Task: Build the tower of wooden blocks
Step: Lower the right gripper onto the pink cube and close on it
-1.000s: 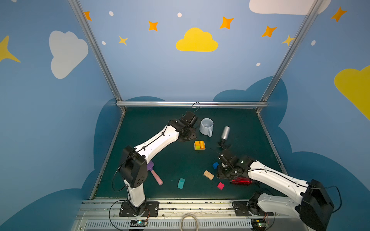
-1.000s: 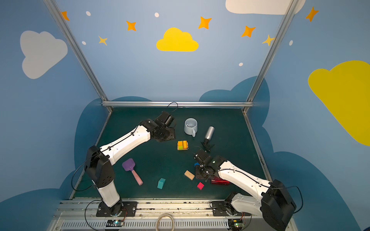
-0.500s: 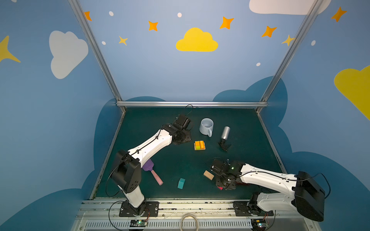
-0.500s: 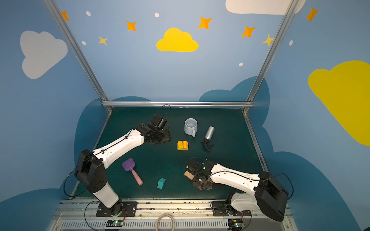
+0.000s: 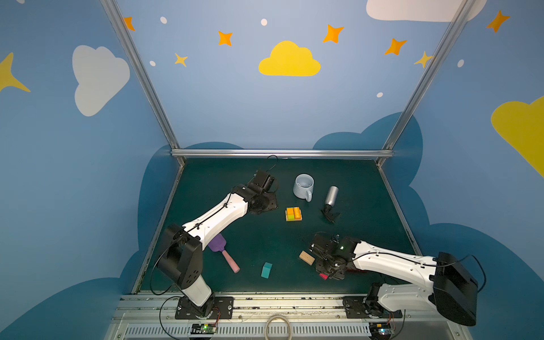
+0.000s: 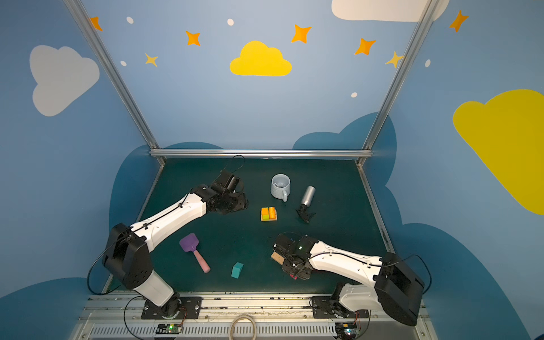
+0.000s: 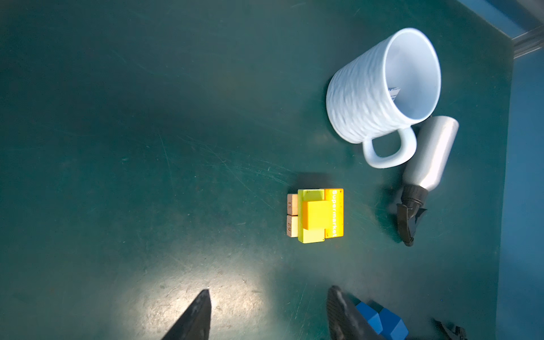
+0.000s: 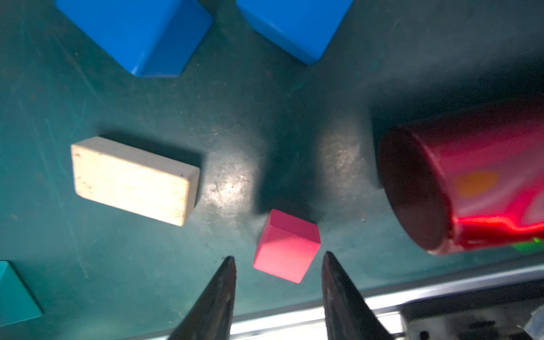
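Observation:
The tower is a low stack: tan bars at the base, a yellow-green and an orange bar on them, an orange cube on top. My left gripper hovers open and empty to its left. Near the front, my right gripper is open above a pink cube, which lies just ahead of its fingertips. A tan block lies beside it. Two blue cubes lie further back, hidden under the arm in both top views. A teal piece lies at the front.
A white mug and a silver spray bottle lie behind and to the right of the tower. A purple spatula with a pink handle lies at the front left. A red can lies close beside the pink cube, near the table's front rail.
My right arm has swung toward the front, from over the blue cubes to over the pink cube, and its jaws have opened wider. My left arm has drawn back left from the tower.

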`<action>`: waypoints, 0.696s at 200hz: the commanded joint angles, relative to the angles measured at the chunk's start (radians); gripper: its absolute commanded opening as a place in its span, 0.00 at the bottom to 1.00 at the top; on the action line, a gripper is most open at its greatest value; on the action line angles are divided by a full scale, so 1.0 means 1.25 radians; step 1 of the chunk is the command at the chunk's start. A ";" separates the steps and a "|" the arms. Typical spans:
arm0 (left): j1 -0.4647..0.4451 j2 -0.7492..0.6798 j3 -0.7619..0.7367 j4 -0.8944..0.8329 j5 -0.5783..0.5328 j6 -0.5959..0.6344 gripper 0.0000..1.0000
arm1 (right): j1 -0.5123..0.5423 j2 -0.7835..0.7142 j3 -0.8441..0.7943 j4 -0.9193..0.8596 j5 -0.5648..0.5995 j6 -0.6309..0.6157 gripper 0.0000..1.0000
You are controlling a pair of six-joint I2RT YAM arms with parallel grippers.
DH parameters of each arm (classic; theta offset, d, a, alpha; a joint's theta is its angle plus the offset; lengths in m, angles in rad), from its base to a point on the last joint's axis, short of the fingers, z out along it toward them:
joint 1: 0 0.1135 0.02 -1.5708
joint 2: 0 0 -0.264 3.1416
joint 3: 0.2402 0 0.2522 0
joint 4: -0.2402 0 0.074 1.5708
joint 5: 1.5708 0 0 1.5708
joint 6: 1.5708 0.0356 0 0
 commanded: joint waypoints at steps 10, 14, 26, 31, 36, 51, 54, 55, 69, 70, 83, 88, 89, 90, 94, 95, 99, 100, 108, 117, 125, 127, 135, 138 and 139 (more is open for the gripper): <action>0.007 -0.017 -0.013 0.020 0.008 0.004 0.62 | 0.007 0.022 -0.001 -0.001 -0.003 0.029 0.47; 0.008 -0.017 -0.015 0.021 0.008 0.003 0.62 | 0.007 0.026 -0.001 0.000 -0.006 0.032 0.47; 0.011 -0.013 -0.019 0.024 0.013 0.001 0.62 | 0.007 0.037 -0.001 0.007 -0.012 0.030 0.47; 0.011 -0.013 -0.021 0.026 0.014 -0.001 0.62 | 0.008 0.043 -0.001 0.009 -0.016 0.031 0.47; 0.011 -0.011 -0.022 0.027 0.016 0.000 0.62 | 0.008 0.047 0.000 0.010 -0.018 0.031 0.47; 0.014 -0.008 -0.024 0.027 0.019 -0.001 0.62 | 0.008 0.060 0.004 0.014 -0.023 0.029 0.47; 0.014 -0.010 -0.024 0.026 0.019 -0.001 0.62 | 0.008 0.062 0.005 0.014 -0.023 0.028 0.47; 0.013 -0.010 -0.024 0.026 0.019 -0.001 0.62 | 0.009 0.063 0.005 0.014 -0.023 0.027 0.47; 0.015 -0.009 -0.025 0.028 0.021 -0.001 0.62 | 0.010 0.071 0.010 0.014 -0.025 0.027 0.47; 0.015 -0.009 -0.025 0.027 0.021 -0.001 0.62 | 0.010 0.072 0.010 0.014 -0.025 0.027 0.47; 0.016 -0.010 -0.026 0.028 0.021 0.000 0.62 | 0.010 0.077 0.010 0.013 -0.028 0.028 0.47; 0.016 -0.010 -0.026 0.029 0.021 -0.001 0.62 | 0.011 0.079 0.010 0.014 -0.029 0.027 0.47; 0.016 -0.010 -0.027 0.029 0.021 -0.001 0.62 | 0.011 0.080 0.010 0.014 -0.029 0.028 0.47; 0.016 -0.010 -0.027 0.029 0.022 0.000 0.62 | 0.011 0.081 0.010 0.015 -0.029 0.027 0.47; 0.016 -0.010 -0.027 0.029 0.022 -0.001 0.62 | 0.010 0.082 0.010 0.016 -0.029 0.027 0.47; 0.017 -0.011 -0.027 0.029 0.022 -0.001 0.62 | 0.010 0.083 0.010 0.016 -0.029 0.028 0.47; 0.017 -0.009 -0.026 0.029 0.023 -0.001 0.62 | 0.011 0.084 0.010 0.017 -0.029 0.027 0.47; 0.018 -0.010 -0.026 0.029 0.023 -0.001 0.62 | 0.011 0.084 0.010 0.018 -0.029 0.027 0.47; 0.017 -0.009 -0.027 0.029 0.024 0.000 0.62 | 0.010 0.086 0.011 0.021 -0.030 0.025 0.47; 0.017 -0.009 -0.026 0.029 0.024 -0.001 0.61 | 0.010 0.091 0.012 0.025 -0.032 0.022 0.47; 0.017 -0.008 -0.026 0.028 0.024 -0.001 0.62 | 0.009 0.095 0.016 0.024 -0.032 0.020 0.47; 0.017 -0.008 -0.026 0.029 0.024 0.000 0.61 | 0.010 0.096 0.017 0.023 -0.032 0.019 0.47; 0.018 -0.009 -0.026 0.028 0.024 -0.001 0.62 | 0.009 0.100 0.020 0.019 -0.032 0.017 0.46; 0.018 -0.010 -0.026 0.029 0.024 -0.001 0.62 | 0.009 0.101 0.022 0.017 -0.032 0.016 0.46; 0.018 -0.011 -0.026 0.029 0.024 -0.001 0.62 | 0.009 0.101 0.022 0.017 -0.031 0.016 0.46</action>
